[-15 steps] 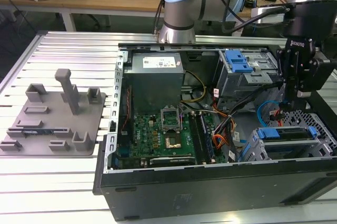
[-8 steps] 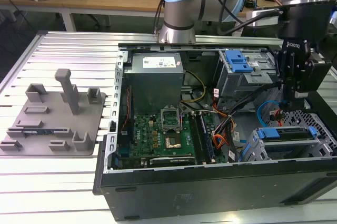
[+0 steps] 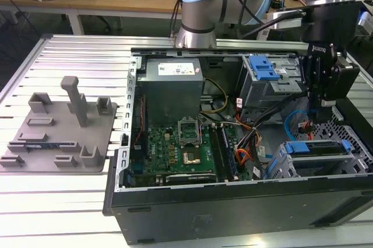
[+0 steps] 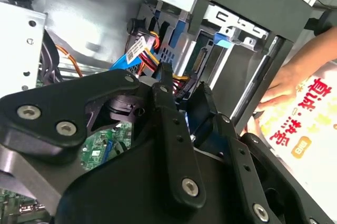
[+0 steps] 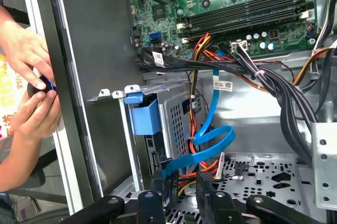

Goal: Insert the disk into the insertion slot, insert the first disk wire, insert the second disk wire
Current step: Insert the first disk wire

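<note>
Disk (image 3: pixel 317 147): sitting in cage (image 3: pixel 289 165). Gripper (image 3: pixel 321 109): hovering at blue wire (image 5: pixel 213 139); whether it is gripping cannot be told. Step: likely first-wire insertion proceeding, requiring careful alignment.

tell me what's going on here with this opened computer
The robot arm's black tool is down inside the open black computer case, beside the grey perforated drive cage where the disk in its bright blue carrier already sits. A flat blue cable and red and yellow wires lie by the tool. A person's hands are beyond the case's outer wall.
</note>
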`<state>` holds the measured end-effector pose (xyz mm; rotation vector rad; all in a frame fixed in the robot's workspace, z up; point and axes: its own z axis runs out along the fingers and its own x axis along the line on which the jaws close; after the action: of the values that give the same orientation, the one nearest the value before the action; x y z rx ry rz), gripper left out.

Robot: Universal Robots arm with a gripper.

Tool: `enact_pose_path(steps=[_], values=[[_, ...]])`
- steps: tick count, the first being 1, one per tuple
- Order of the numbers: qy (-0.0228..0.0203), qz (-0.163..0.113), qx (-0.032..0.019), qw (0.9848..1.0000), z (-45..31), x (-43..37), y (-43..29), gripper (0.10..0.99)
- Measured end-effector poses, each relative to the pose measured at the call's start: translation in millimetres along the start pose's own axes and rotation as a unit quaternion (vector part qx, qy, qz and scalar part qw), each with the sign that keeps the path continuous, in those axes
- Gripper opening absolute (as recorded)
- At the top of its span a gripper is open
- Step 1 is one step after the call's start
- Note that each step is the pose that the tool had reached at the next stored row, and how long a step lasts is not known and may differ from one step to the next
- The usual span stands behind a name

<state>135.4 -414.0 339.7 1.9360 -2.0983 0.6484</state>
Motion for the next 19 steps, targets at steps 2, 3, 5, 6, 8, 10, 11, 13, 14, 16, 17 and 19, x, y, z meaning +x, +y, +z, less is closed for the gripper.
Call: enact_pose_path(steps=[2, 3, 5, 6, 8, 10, 11, 13, 14, 16, 17, 19], values=[[0.0011, -0.001, 0.0004, 1.0000, 0.3, -0.7, 0.1, 0.376], [0.0014, -0.001, 0.0005, 1.0000, 0.8, -1.0, 0.2, 0.376], [0.0016, -0.001, 0.0008, 1.0000, 1.7, -1.5, 0.4, 0.376], [0.0017, -0.002, 0.0010, 1.0000, 2.4, -1.8, 0.6, 0.376], [0.0022, -0.002, 0.0013, 1.0000, 3.0, -2.1, 1.1, 0.376], [0.0023, -0.002, 0.0014, 1.0000, 3.2, -2.2, 1.5, 0.365], [0.0025, -0.002, 0.0015, 1.0000, 3.3, -2.3, 1.7, 0.365], [0.0026, -0.003, 0.0016, 1.0000, 3.6, -2.4, 1.9, 0.298], [0.0029, -0.003, 0.0016, 1.0000, 3.8, -2.5, 2.1, 0.227], [0.0042, -0.003, 0.0021, 1.0000, 4.1, -2.6, 2.1, 0.227], [0.0045, -0.003, 0.0021, 1.0000, 4.1, -2.6, 2.1, 0.227], [0.0043, -0.003, 0.0021, 1.0000, 4.3, -2.8, 1.7, 0.227]])
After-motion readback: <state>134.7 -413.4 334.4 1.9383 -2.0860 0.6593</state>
